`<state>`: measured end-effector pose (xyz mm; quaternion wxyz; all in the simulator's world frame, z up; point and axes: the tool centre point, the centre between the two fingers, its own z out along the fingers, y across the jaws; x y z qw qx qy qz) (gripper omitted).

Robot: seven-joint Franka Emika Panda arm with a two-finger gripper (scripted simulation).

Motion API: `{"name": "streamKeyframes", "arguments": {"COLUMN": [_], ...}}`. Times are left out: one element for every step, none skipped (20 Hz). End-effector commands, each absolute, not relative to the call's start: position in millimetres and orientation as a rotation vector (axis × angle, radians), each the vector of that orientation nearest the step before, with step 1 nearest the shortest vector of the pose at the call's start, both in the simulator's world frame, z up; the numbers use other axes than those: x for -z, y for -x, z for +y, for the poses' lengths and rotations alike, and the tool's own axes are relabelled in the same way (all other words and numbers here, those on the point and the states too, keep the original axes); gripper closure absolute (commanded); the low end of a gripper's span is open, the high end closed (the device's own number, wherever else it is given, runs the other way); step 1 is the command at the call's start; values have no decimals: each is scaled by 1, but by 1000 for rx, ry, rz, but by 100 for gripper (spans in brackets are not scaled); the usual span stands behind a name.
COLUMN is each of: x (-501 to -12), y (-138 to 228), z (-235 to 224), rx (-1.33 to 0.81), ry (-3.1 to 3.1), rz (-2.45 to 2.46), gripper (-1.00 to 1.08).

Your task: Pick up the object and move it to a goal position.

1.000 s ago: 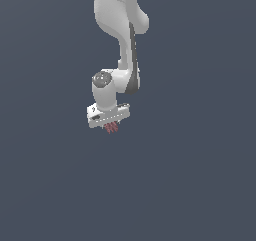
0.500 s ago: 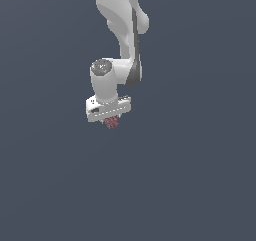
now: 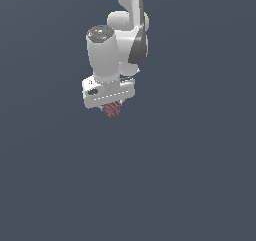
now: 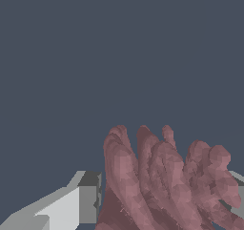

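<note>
The object [image 3: 112, 109] is a small dull-red, bumpy, spiky clump. It hangs just under the white hand of my arm in the exterior view. My gripper [image 3: 112, 108] is shut on it and holds it up in the air. In the wrist view the object [image 4: 162, 181] fills the space between the two fingers [image 4: 86, 195], its lobes sticking out past the tips. The fingertips are mostly hidden by the hand in the exterior view.
The white arm [image 3: 117, 40] comes down from the top of the exterior view. Around it is only a plain dark grey-blue ground [image 3: 190, 175]. No goal marker shows.
The arm has lifted the hand with the object; it now sits higher in the exterior view than one second ago. The grip has stayed shut.
</note>
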<state>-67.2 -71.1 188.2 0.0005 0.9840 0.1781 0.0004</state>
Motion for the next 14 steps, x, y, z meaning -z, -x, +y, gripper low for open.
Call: {"name": "streamKeyframes", "arguments": {"x": [-216, -227, -238, -248, -259, -270, -280, -291, -301, -312, -322, -333, -343, -353], "y": [67, 67, 67, 67, 66, 66, 66, 65, 65, 65, 64, 64, 63, 63], "z": [-67, -66, -64, -63, -62, -60, -59, -58, -56, -55, -54, -52, -51, -50], "rx": [-1, -1, -1, -1, -1, -1, -1, -1, -1, -1, 0, 0, 0, 0], "ry": [-3090, -3090, -3090, -3090, -3090, -3090, -3090, -3090, -3090, -3090, -3091, -3091, -3091, -3091], "rz": [560, 560, 560, 560, 560, 560, 560, 560, 560, 560, 560, 560, 560, 560], "gripper": [108, 108, 108, 108, 108, 108, 108, 108, 108, 108, 108, 108, 108, 108]}}
